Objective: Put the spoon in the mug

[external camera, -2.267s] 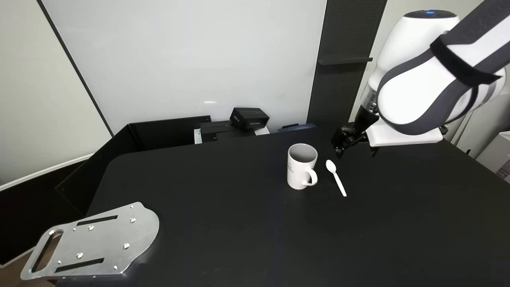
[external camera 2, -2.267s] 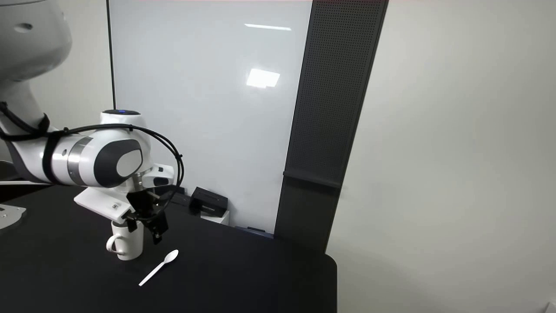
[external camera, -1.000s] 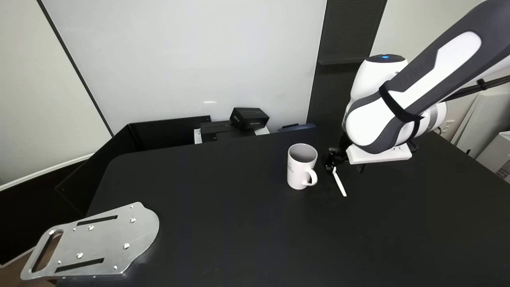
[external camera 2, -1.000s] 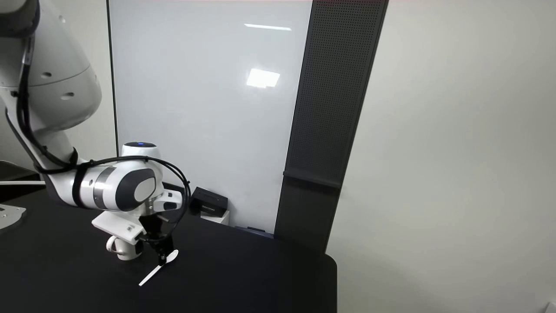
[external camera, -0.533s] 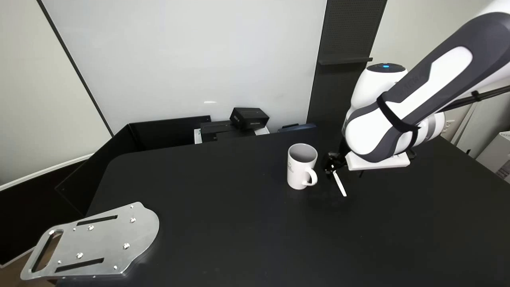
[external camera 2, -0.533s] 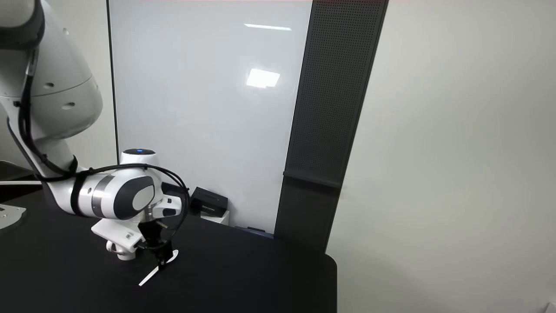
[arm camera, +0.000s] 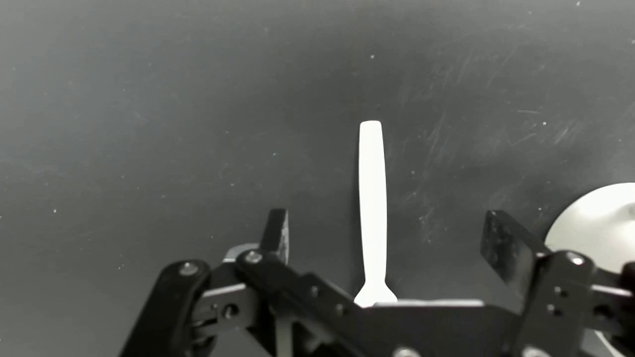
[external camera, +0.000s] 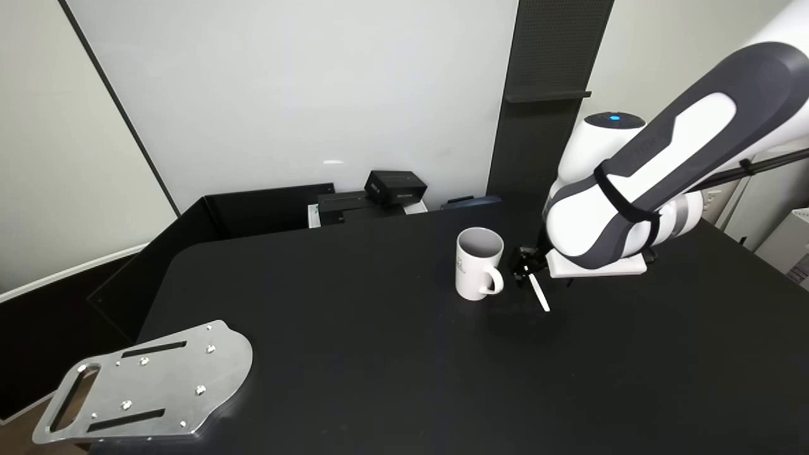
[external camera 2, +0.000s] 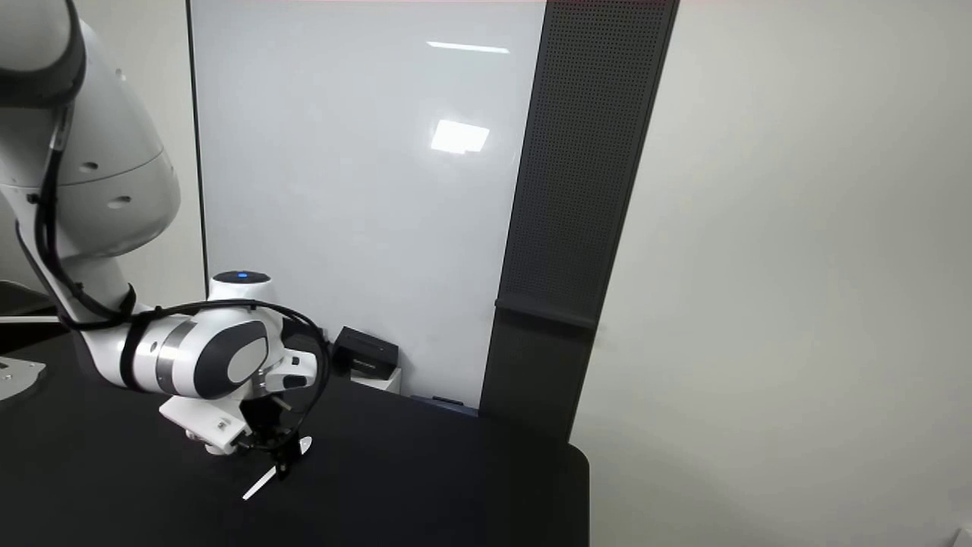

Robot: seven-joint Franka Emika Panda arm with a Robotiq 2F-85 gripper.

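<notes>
Gripper (arm camera: 387, 233) spread wide, straddling thin spoon (arm camera: 373, 208); closing too high could miss it; nearby mug (external camera: 475, 268) could tip if bumped.

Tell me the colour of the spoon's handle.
Plain white; the spoon's handle shows best in the wrist view.

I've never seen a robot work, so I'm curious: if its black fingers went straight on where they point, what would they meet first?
Probably the flat black tabletop: the open black fingers point down at it, straddling the slim white plastic-looking spoon. Depth is hard to judge.
</notes>
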